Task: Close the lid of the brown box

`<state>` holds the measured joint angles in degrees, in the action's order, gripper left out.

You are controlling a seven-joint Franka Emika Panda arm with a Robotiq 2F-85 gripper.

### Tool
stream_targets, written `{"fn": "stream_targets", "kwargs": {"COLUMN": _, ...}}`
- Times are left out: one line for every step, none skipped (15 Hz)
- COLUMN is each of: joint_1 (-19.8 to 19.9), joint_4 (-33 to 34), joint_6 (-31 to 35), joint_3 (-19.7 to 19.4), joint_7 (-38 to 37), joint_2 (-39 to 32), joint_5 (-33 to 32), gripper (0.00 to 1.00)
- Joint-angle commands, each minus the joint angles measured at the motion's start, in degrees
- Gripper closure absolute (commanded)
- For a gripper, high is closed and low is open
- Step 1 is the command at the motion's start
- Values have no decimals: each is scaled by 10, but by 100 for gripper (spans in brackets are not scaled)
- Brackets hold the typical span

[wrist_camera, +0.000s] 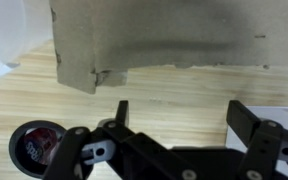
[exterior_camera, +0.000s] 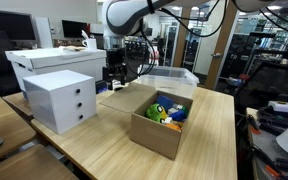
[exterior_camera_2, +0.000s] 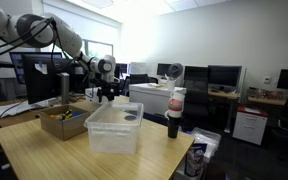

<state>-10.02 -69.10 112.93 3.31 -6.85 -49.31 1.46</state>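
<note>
Wrist view: tan cardboard lid (wrist_camera: 154, 35) fills the top of the frame. Its lower edge is ragged, and one corner drops lower at the left, over the light wood tabletop (wrist_camera: 174, 85). Gripper (wrist_camera: 184, 112) enters from the bottom, jaws spread wide with bare wood showing between them, tips apart from the lid edge. Dark round object with red inside (wrist_camera: 34, 148) at lower left, identity unclear. Blurred white patch (wrist_camera: 14, 35) at upper left. Tabletop edges cannot be made out.

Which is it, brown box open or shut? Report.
Open: the brown box shows colourful items inside from above; its lid lies folded outward.
</note>
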Motion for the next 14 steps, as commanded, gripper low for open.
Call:
{"fn": "stream_targets", "kwargs": {"joint_1": -2, "joint_4": 15, "joint_6": -25, "joint_3": -1, "joint_7": -20, "joint_2": -11, "joint_5": 3, "gripper": 0}}
{"fn": "stream_targets", "kwargs": {"joint_1": -1, "joint_4": 14, "joint_6": -29, "joint_3": 0, "joint_7": -20, "joint_2": -12, "joint_5": 4, "gripper": 0}}
{"fn": "stream_targets", "kwargs": {"joint_1": 2, "joint_4": 16, "joint_6": -40, "joint_3": 4, "joint_7": -16, "joint_2": -13, "joint_5": 9, "gripper": 0}}
{"fn": "stream_targets", "kwargs": {"joint_1": 6, "joint_4": 22, "joint_6": -59, "joint_3": 8, "joint_7": -12, "joint_2": -15, "joint_5": 16, "gripper": 19}}
{"fn": "stream_targets", "kwargs": {"joint_1": 5, "joint_4": 26, "joint_6": -84, "joint_3": 6, "joint_7": -19, "joint_2": -14, "joint_5": 17, "gripper": 26}}
{"fn": "stream_targets", "kwargs": {"joint_1": 6, "joint_4": 35, "joint_6": -115, "joint_3": 7, "joint_7": -20, "joint_2": -15, "joint_5": 20, "gripper": 33}}
{"fn": "stream_targets", "kwargs": {"joint_1": 4, "joint_4": 46, "joint_6": -148, "joint_3": 6, "joint_7": -25, "joint_2": -16, "joint_5": 20, "gripper": 40}}
{"fn": "stream_targets", "kwargs": {"joint_1": 5, "joint_4": 58, "joint_6": -176, "joint_3": 6, "joint_7": -26, "joint_2": -18, "joint_5": 22, "gripper": 46}}
{"fn": "stream_targets", "kwargs": {"joint_1": 5, "joint_4": 72, "joint_6": -210, "joint_3": 6, "joint_7": -29, "joint_2": -20, "joint_5": 23, "gripper": 52}}
{"fn": "stream_targets", "kwargs": {"joint_1": 4, "joint_4": 84, "joint_6": -232, "joint_3": 6, "joint_7": -31, "joint_2": -21, "joint_5": 23, "gripper": 58}}
{"fn": "stream_targets", "kwargs": {"joint_1": 2, "joint_4": 100, "joint_6": -260, "joint_3": 5, "joint_7": -34, "joint_2": -23, "joint_5": 23, "gripper": 65}}
{"fn": "stream_targets", "kwargs": {"joint_1": 1, "joint_4": 114, "joint_6": -284, "joint_3": 5, "joint_7": -37, "joint_2": -24, "joint_5": 24, "gripper": 71}}
{"fn": "stream_targets", "kwargs": {"joint_1": 0, "joint_4": 126, "joint_6": -300, "joint_3": 5, "joint_7": -38, "joint_2": -25, "joint_5": 24, "gripper": 77}}
{"fn": "stream_targets", "kwargs": {"joint_1": -1, "joint_4": 135, "joint_6": -314, "joint_3": 6, "joint_7": -42, "joint_2": -24, "joint_5": 24, "gripper": 82}}
